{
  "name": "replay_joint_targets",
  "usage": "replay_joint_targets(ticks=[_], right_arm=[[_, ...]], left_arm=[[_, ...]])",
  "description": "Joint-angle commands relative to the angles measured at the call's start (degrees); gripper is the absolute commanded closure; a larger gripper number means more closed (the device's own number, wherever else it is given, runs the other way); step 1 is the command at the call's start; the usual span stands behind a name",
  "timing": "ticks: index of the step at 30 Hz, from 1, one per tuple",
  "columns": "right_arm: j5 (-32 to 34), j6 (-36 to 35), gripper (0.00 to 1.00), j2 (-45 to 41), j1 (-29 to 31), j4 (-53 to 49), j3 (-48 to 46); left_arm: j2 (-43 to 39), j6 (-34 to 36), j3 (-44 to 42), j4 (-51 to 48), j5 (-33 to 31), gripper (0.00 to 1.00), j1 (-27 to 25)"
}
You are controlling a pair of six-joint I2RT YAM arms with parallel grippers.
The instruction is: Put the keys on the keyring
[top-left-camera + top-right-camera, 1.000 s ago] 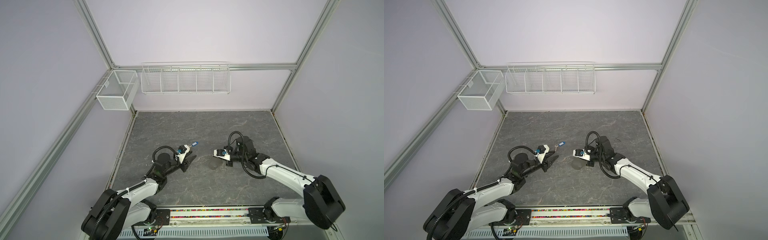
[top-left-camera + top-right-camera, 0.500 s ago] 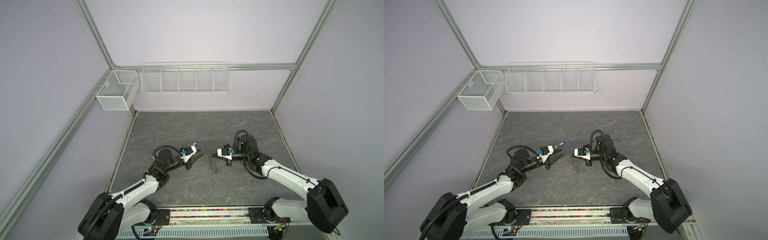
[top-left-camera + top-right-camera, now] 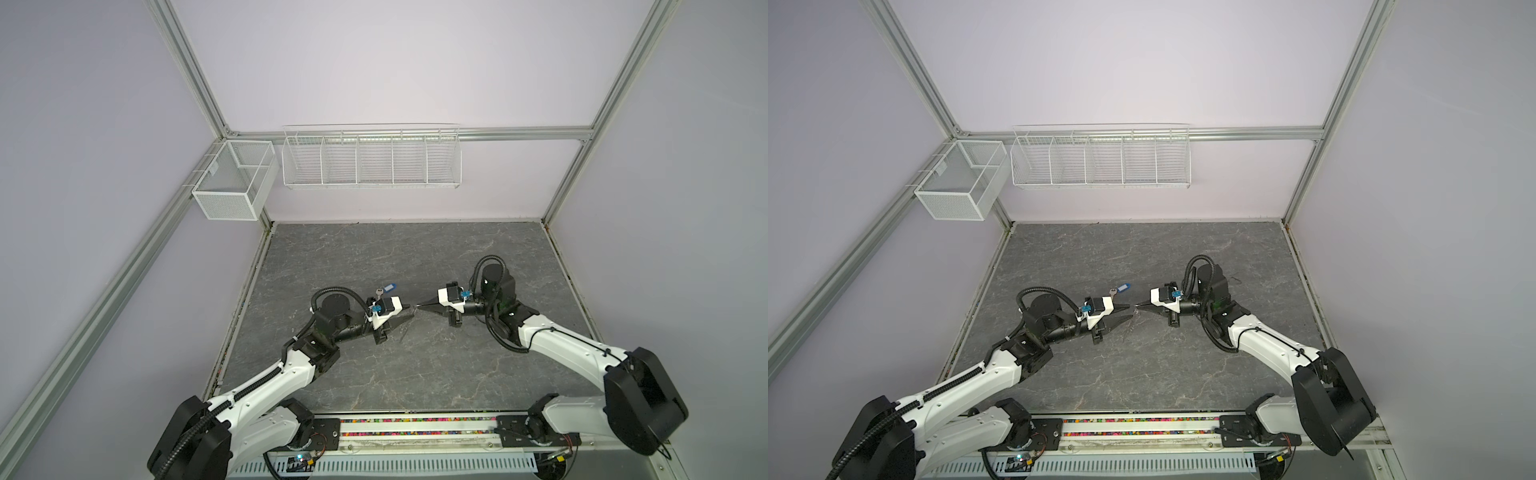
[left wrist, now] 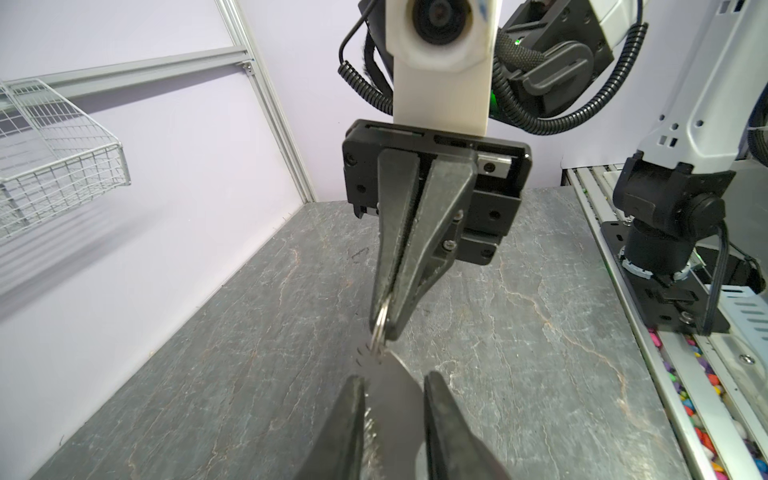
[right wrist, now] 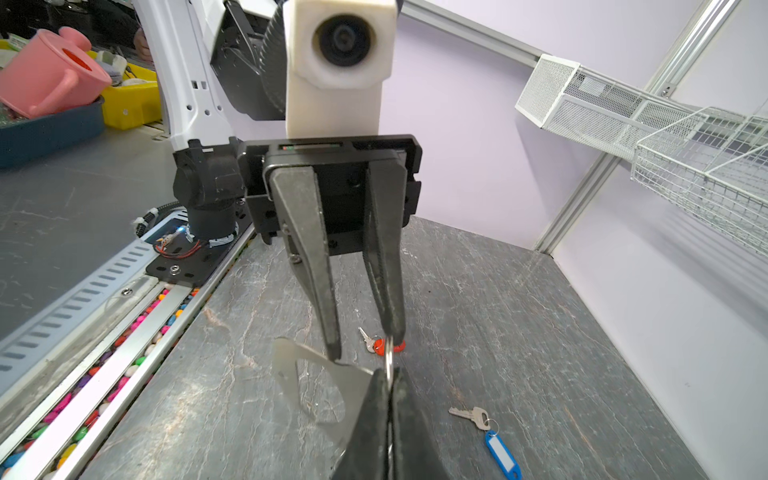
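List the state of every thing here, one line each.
keyring: off the table, held by one silver ring.
right gripper: shut on that ring.
left gripper: jaws apart astride the keyring; grip unclear.
blue-tagged key: lying loose on the table.
orange-red-tagged key: lying loose, partly hidden.

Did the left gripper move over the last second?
Yes. Measured against the blue-tagged key, which has not moved, the left gripper has shifted right in both top views, toward the right gripper.
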Motion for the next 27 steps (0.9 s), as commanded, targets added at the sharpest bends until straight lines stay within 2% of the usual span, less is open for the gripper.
replay_joint_targets(ticks=[1,15,19,23,24,27], right_arm=[[-3.29,1.16,0.93,0.57,-0.26,1.89,1.55],[-5.06,-2.21,0.93,1.79,0.0,-3.54,3.11],[-5.72,-3.52,0.93,1.73,0.05,-5.09,3.63],[-5.87,-5.87,0.93,1.8,0.09,-8.47,4.42],[-5.42,-6.31,0.91,1.85,0.1,-8.93,4.44],[-3.53,-6.89,0.75,1.08,-0.09,-9.24,3.99]], left_arm=[[0.11,1.57,1.51,-0.86,-0.9,0.74,-0.39],[1.75,1.22,3.13,0.07,0.33,0.81,-1.36],[2.3,1.22,3.28,0.4,0.33,0.86,-1.6],[2.78,1.36,3.64,0.49,0.54,0.99,-1.82],[2.8,1.38,3.78,0.37,0.63,1.0,-1.9],[2.34,2.81,4.9,-2.97,0.68,1.0,-2.08]])
